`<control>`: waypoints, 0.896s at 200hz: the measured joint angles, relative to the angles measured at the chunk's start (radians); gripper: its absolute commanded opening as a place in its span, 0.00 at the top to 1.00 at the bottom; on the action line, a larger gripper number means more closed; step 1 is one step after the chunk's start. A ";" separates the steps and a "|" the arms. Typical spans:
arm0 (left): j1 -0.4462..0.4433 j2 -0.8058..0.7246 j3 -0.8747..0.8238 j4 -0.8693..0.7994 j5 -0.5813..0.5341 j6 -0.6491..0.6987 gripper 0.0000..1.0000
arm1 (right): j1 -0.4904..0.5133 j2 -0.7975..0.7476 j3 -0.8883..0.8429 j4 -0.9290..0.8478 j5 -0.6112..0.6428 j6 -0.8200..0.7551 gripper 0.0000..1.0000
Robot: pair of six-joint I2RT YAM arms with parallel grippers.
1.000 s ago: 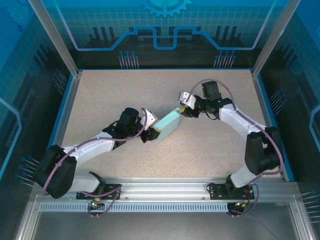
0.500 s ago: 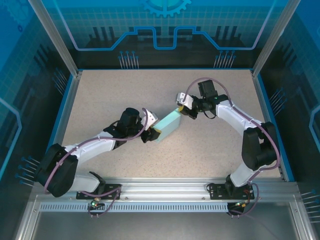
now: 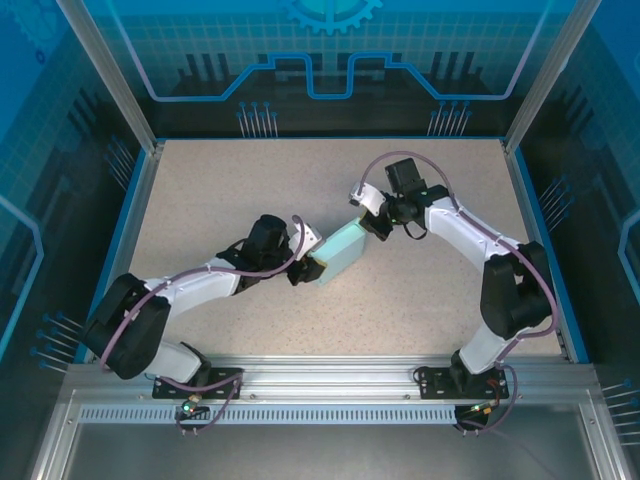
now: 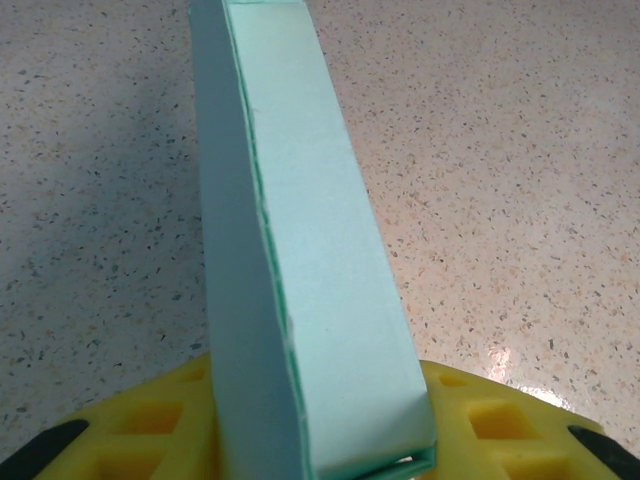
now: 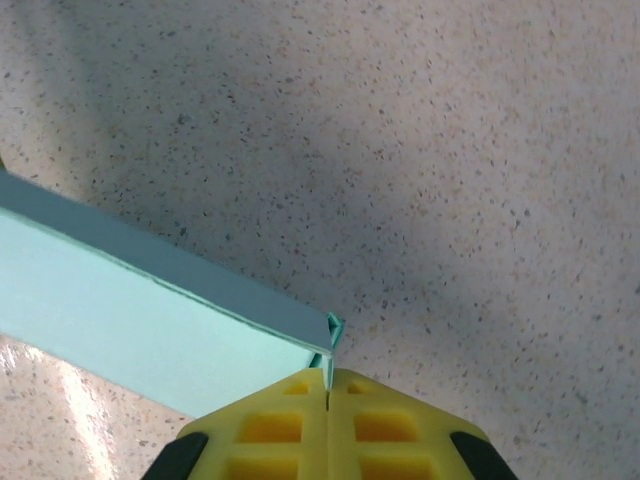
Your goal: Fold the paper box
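The paper box (image 3: pixel 340 252) is folded into a slim, flat, pale blue-green rectangular shape. It sits over the middle of the speckled tabletop (image 3: pixel 220 190), lying diagonally from lower left to upper right in the top view, between the two arms. In the left wrist view the paper box (image 4: pixel 300 300) stands on its narrow edge, one long face and a thin side wall showing, a fine seam running along the fold between them.

The left tool (image 3: pixel 312 262) grips the lower-left end: its yellow pads (image 4: pixel 150 430) sit on either side of the card with the box rising from between them.

The right tool (image 3: pixel 362 222) is at the opposite, upper-right end. Its yellow pads (image 5: pixel 260 425) are pressed fully together, and a thin edge of card at the corner of the box (image 5: pixel 150 310) runs down into the line where they meet, so it pinches that corner.
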 measured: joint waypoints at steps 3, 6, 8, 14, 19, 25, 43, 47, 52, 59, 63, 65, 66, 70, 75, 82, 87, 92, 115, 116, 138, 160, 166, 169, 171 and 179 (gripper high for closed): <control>-0.002 0.002 0.000 0.001 -0.002 0.000 0.73 | 0.000 0.001 0.002 -0.002 0.005 0.010 0.96; -0.003 0.005 0.000 0.003 -0.003 0.000 0.74 | 0.002 0.002 0.003 -0.005 0.010 0.022 0.96; -0.003 0.007 0.000 0.005 -0.003 0.000 0.74 | 0.003 0.003 0.004 -0.007 0.013 0.027 0.96; -0.005 0.012 0.000 0.009 -0.006 0.000 0.74 | 0.005 0.006 0.008 -0.013 0.021 0.047 0.95; -0.007 0.015 0.000 0.013 -0.009 0.000 0.74 | 0.007 0.009 0.012 -0.017 0.026 0.067 0.95; -0.009 0.019 0.000 0.017 -0.011 0.000 0.74 | 0.009 0.013 0.020 -0.024 0.034 0.085 0.95; -0.013 0.032 0.001 0.034 -0.022 0.000 0.74 | 0.017 0.025 0.044 -0.043 0.059 0.138 0.95; -0.014 0.034 0.001 0.037 -0.023 -0.001 0.74 | 0.019 0.026 0.047 -0.047 0.064 0.151 0.95; -0.014 0.038 0.001 0.042 -0.026 -0.001 0.74 | 0.020 0.027 0.051 -0.051 0.071 0.164 0.95; -0.016 0.043 0.001 0.048 -0.029 -0.001 0.74 | 0.022 0.028 0.054 -0.055 0.077 0.181 0.95; -0.016 0.045 0.001 0.052 -0.031 -0.001 0.74 | 0.022 0.028 0.055 -0.057 0.080 0.192 0.95; -0.017 0.047 0.001 0.054 -0.031 -0.001 0.74 | 0.022 0.029 0.055 -0.058 0.081 0.196 0.95; -0.018 0.047 0.001 0.054 -0.031 0.000 0.74 | 0.022 0.028 0.055 -0.058 0.082 0.200 0.95; -0.019 0.049 0.001 0.057 -0.032 -0.001 0.74 | 0.022 0.028 0.055 -0.060 0.084 0.207 0.95; -0.019 0.051 0.001 0.061 -0.033 -0.001 0.74 | 0.023 0.028 0.056 -0.062 0.087 0.219 0.95; -0.019 0.054 0.001 0.067 -0.033 -0.001 0.74 | 0.024 0.029 0.058 -0.066 0.093 0.233 0.95; -0.019 0.055 0.001 0.069 -0.034 -0.001 0.74 | 0.026 0.029 0.060 -0.067 0.096 0.243 0.95; -0.020 0.056 0.001 0.071 -0.034 -0.001 0.74 | 0.026 0.029 0.062 -0.069 0.099 0.250 0.95; -0.023 0.059 0.001 0.078 -0.038 -0.001 0.74 | 0.026 0.031 0.066 -0.077 0.108 0.280 0.95; -0.023 0.059 0.001 0.078 -0.039 -0.001 0.74 | 0.027 0.031 0.066 -0.078 0.109 0.281 0.95; -0.023 0.060 0.001 0.084 -0.039 -0.001 0.74 | 0.027 0.031 0.066 -0.079 0.117 0.284 0.95; -0.023 0.062 0.001 0.086 -0.040 -0.001 0.74 | 0.030 0.031 0.066 -0.078 0.126 0.283 0.96; -0.023 0.063 0.001 0.088 -0.040 -0.003 0.74 | 0.031 0.031 0.066 -0.076 0.129 0.283 0.96; -0.023 0.063 0.001 0.088 -0.040 -0.003 0.74 | 0.032 0.031 0.065 -0.075 0.132 0.283 0.96; -0.023 0.063 0.001 0.088 -0.040 -0.003 0.74 | 0.032 0.031 0.065 -0.074 0.132 0.283 0.96; -0.023 0.063 0.001 0.088 -0.041 -0.004 0.74 | 0.033 0.031 0.064 -0.071 0.137 0.283 0.96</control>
